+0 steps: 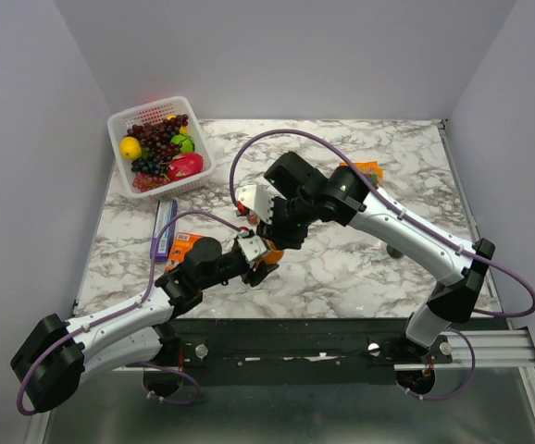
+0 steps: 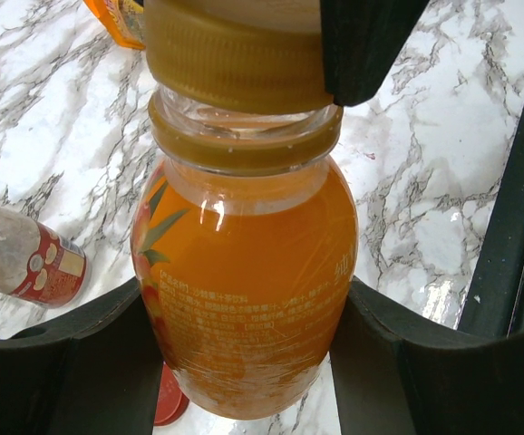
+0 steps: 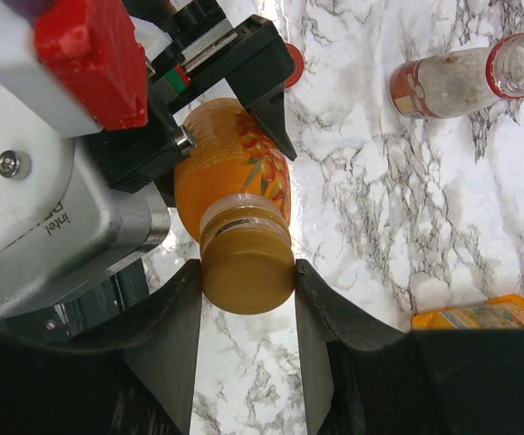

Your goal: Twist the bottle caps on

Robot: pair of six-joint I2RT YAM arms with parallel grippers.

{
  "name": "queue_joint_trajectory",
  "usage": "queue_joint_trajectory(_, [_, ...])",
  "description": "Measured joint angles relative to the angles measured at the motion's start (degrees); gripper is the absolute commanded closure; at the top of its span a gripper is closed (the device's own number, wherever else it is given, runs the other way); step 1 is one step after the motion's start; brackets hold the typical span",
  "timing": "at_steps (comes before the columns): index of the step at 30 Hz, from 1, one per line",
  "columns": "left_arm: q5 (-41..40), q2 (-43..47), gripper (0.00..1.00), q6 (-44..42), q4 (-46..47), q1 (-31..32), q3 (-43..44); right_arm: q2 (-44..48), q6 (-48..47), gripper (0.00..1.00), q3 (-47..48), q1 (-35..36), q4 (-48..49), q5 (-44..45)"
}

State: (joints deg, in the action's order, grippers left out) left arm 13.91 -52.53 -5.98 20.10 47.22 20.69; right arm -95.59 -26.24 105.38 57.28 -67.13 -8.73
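The orange bottle (image 2: 244,281) of juice stands upright between my left gripper's (image 2: 244,304) fingers, which are shut on its body. The orange cap (image 3: 248,272) sits on the bottle's neck, with my right gripper (image 3: 247,270) shut on it from above. In the top view the two grippers meet at the table's front middle, the left gripper (image 1: 260,259) just below the right gripper (image 1: 281,239). The clear bottle (image 3: 466,77) with a red label stands upright, its mouth open. The red cap (image 2: 167,399) lies flat on the marble beside the orange bottle's base.
A white basket (image 1: 119,125) of fruit stands at the back left. A purple box (image 1: 164,227) and an orange packet (image 1: 186,242) lie left of the grippers. Another orange packet (image 1: 365,169) lies behind the right arm.
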Motion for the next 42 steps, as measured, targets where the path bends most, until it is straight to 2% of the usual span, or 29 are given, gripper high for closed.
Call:
queue_joint_trajectory(7, [0.04, -0.02, 1.00, -0.50, 0.02, 0.00, -0.26, -0.48, 1.90, 0.56, -0.09, -0.02, 0.15, -0.70])
queue_joint_trajectory(18, [0.70, -0.02, 1.00, -0.59, -0.31, -0.24, -0.59, -1.27, 0.04, 0.54, 0.26, -0.02, -0.13, -0.24])
queue_joint_trajectory(24, [1.29, -0.02, 1.00, -0.17, -0.42, -0.28, -0.68, -1.25, -0.87, 0.45, 0.26, 0.00, -0.42, -0.26])
queue_joint_trajectory(31, [2.03, 0.04, 1.00, 0.07, 0.81, -0.28, -0.70, -1.31, -0.90, 0.43, 0.24, 0.02, -0.50, 0.00])
queue_joint_trajectory(42, [3.17, 0.02, 1.00, 0.09, 1.20, -0.28, -0.96, -1.31, -1.05, 0.32, 0.44, 0.02, -0.74, 0.02])
